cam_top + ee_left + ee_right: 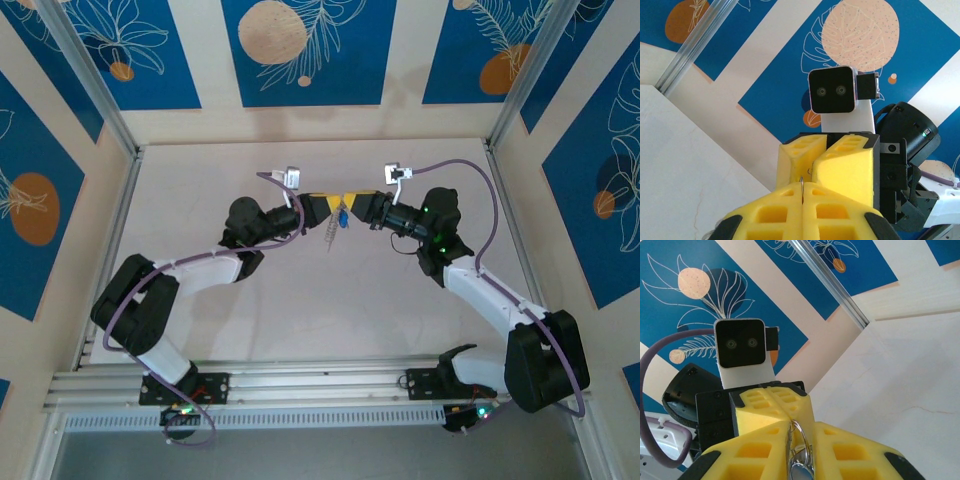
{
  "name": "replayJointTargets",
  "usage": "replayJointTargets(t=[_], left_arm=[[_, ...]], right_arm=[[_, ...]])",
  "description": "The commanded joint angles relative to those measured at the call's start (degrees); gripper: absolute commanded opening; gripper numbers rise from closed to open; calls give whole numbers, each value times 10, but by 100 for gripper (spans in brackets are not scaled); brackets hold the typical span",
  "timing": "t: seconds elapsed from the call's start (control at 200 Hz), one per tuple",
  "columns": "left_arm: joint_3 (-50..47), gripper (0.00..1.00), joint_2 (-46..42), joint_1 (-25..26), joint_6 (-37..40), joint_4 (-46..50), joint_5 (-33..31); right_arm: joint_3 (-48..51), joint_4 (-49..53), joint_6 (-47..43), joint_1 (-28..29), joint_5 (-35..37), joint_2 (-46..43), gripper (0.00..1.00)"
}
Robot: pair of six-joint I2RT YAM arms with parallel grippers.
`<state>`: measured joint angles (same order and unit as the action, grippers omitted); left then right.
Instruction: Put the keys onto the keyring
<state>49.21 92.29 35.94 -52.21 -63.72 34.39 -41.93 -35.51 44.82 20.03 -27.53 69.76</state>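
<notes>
Above the surface [300, 330], toward its far edge, the left fingers [765, 215] were pinched together on the keyring [802, 186]. The right fingers [855, 455] stood close around it, grip unclear. The blue key [343, 219] hung below, so threading called for steady, slow wrists.

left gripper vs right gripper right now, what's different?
On the left gripper the fingers are pressed together, with only a thin wire at the seam. On the right gripper the fingers sit a narrow gap apart with metal rings between them; a firm clamp isn't clear. From above, the left gripper reaches in from the left, the right gripper from the right. Shared: yellow fingers, tips meeting head-on, blue key at the junction.
</notes>
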Motion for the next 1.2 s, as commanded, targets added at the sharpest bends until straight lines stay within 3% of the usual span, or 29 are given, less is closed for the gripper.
replayJointTargets(t=[0.0,0.28,0.365,0.475,0.69,0.81,0.925,1.01,1.195], left_arm=[[13,0,0,8,-2,-36,-9],[10,0,-2,8,1,-40,-14],[11,0,-2,8,1,-40,-14],[9,0,-5,8,3,-39,-16],[18,0,-21,6,27,3,2],[36,22,-52,-1,61,77,13],[67,34,-82,-16,116,198,14],[90,38,-90,-33,147,262,14],[135,44,-70,-92,152,307,72]], right_arm=[[5,-25,11,4,-15,9,20],[15,-47,29,5,-21,19,20],[20,-53,32,6,-20,19,14],[21,-55,34,5,-23,21,0],[-5,-22,15,-7,-33,25,0],[-52,36,-12,-24,-62,41,0],[-106,84,-23,-48,-105,73,0],[-147,118,-36,-59,-136,97,0],[-238,218,-97,-69,-201,152,0]])
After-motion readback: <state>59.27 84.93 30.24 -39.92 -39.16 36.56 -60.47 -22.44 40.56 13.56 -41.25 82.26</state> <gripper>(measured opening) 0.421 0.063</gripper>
